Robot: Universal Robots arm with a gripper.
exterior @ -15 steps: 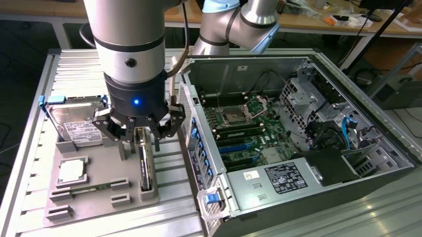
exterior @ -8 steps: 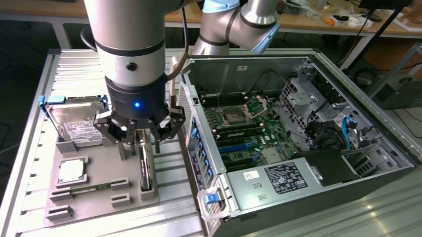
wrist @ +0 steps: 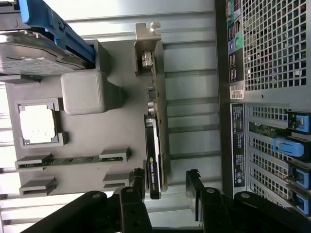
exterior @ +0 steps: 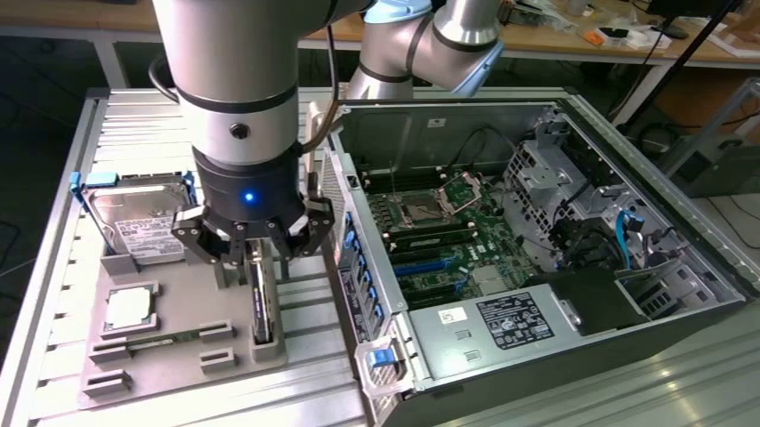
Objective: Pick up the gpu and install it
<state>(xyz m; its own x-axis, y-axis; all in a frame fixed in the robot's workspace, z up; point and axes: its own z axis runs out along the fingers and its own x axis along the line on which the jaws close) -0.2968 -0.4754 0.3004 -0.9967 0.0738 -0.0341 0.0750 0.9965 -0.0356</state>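
Fingers [wrist: 193, 182] of the gripper [exterior: 259, 253] stand partly apart astride the gpu [exterior: 262, 311], gripping nothing; we see the gap beside one finger from the wrist view. The card stands on edge in the grey tray [exterior: 178, 356], at the exterior view's left of the open computer case [exterior: 665, 231], with bare ribbed table [exterior: 311, 320] between

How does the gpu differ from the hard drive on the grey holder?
The gpu stands on its long edge; the hard drive stands with its label facing sideways. The gpu is a thin black card with a silver bracket; the hard drive is a thicker silver box with a blue rail. The gripper straddles the gpu's end with open jaws, away from the hard drive. Both sit on the grey holder.
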